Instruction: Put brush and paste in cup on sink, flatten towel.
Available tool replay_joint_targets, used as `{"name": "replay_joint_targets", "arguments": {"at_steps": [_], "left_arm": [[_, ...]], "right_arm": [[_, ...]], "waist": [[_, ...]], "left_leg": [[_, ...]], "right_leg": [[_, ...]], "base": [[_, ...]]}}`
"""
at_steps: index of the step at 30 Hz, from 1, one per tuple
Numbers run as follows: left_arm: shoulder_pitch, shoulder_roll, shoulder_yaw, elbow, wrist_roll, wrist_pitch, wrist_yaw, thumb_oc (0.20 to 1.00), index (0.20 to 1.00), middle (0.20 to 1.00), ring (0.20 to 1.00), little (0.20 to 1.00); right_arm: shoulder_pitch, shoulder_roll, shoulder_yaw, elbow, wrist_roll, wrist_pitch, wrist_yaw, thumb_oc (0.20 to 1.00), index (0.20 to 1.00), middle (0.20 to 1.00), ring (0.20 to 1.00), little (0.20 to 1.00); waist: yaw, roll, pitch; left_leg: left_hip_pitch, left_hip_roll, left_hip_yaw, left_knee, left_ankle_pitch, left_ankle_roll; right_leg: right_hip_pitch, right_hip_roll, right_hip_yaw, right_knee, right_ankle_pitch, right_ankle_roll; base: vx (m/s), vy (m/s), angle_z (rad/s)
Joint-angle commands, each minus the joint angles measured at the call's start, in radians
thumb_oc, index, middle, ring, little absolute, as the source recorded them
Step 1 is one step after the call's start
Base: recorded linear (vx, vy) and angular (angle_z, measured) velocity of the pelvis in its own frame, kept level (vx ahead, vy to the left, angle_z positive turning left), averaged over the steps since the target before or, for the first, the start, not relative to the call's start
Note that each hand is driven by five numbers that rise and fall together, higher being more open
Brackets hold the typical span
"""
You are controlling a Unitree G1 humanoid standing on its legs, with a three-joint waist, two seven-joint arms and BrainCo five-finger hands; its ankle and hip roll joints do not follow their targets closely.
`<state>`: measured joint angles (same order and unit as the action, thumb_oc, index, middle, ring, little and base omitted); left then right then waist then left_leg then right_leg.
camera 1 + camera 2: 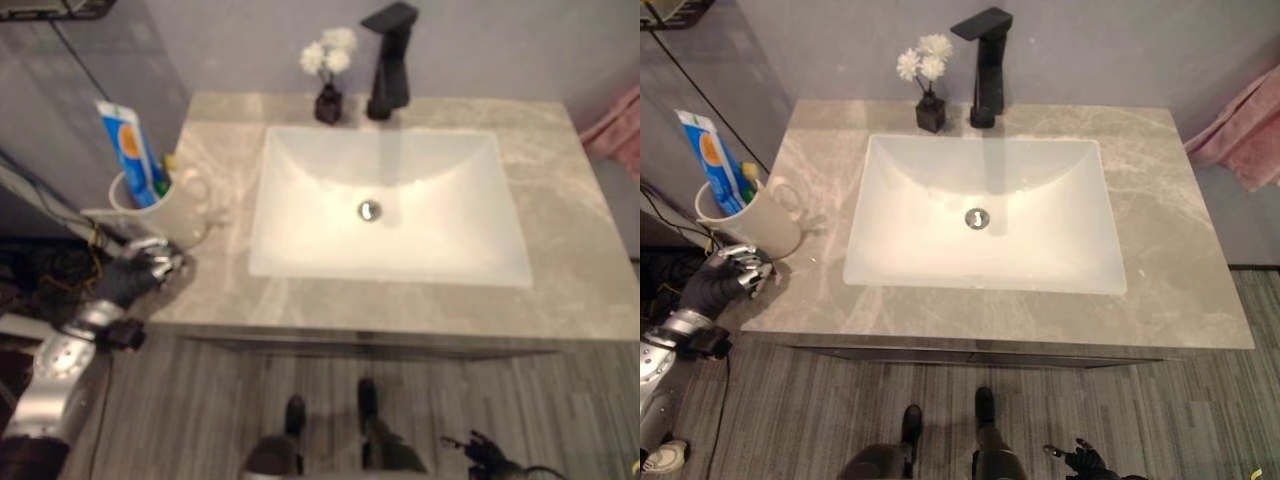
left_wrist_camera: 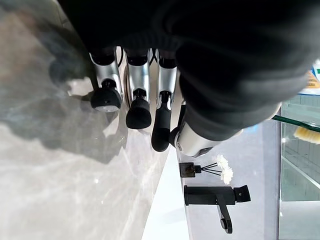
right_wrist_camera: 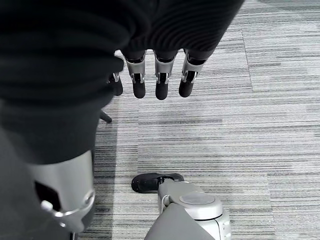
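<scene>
Here, cup (image 1: 745, 222): stood on the counter (image 1: 1160, 250) left of the sink (image 1: 985, 215), holding the paste (image 1: 715, 160) and brush (image 1: 748, 178).
Left hand (image 1: 728, 275): just before the cup, fingers loosely curled, empty.
Right hand (image 3: 155, 75): hung relaxed over the floor (image 3: 240, 125).
Towel (image 1: 1240, 135): cut off at the counter's right.

One white cup (image 1: 740, 222) holds one toothpaste tube (image 1: 712, 156) and one toothbrush (image 1: 749, 177) on a grey marble counter (image 1: 1180, 250) with one white basin (image 1: 985, 215), one black faucet (image 1: 986, 65), one flower vase (image 1: 930, 108); one pink towel (image 1: 1243, 135) hangs beside it.
</scene>
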<state>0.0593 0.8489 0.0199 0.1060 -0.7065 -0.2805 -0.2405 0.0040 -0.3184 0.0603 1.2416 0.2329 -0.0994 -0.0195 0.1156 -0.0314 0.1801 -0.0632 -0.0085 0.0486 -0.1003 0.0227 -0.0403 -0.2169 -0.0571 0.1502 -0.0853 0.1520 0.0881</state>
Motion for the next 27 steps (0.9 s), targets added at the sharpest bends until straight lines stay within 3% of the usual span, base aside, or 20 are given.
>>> {"name": "replay_joint_targets", "arguments": {"at_steps": [1, 27], "left_arm": [[-0.092, -0.001, 0.008, 0.020, 0.011, -0.071, 0.013, 0.200, 0.200, 0.200, 0.200, 0.200], [-0.132, 0.018, 0.021, 0.053, 0.051, -0.081, 0.056, 0.200, 0.200, 0.200, 0.200, 0.200]], "right_arm": [[-0.030, -0.020, 0.060, 0.018, -0.034, -0.002, -0.019, 1.000, 1.000, 1.000, 1.000, 1.000], [-0.010, -0.030, 0.062, 0.012, -0.030, -0.006, -0.022, 1.000, 1.000, 1.000, 1.000, 1.000]], "waist": [[-0.002, -0.011, 0.002], [-0.016, -0.026, 0.012]], "left_leg": [[0.047, 0.016, -0.009, 0.013, -0.090, -0.009], [0.035, 0.025, -0.001, 0.013, -0.087, -0.015]], "right_leg": [[-0.049, -0.092, -0.005, 0.005, 0.034, 0.108], [-0.065, -0.082, -0.001, 0.004, 0.036, 0.108]], "base": [[0.00, 0.000, 0.00], [0.00, 0.000, -0.01]]}}
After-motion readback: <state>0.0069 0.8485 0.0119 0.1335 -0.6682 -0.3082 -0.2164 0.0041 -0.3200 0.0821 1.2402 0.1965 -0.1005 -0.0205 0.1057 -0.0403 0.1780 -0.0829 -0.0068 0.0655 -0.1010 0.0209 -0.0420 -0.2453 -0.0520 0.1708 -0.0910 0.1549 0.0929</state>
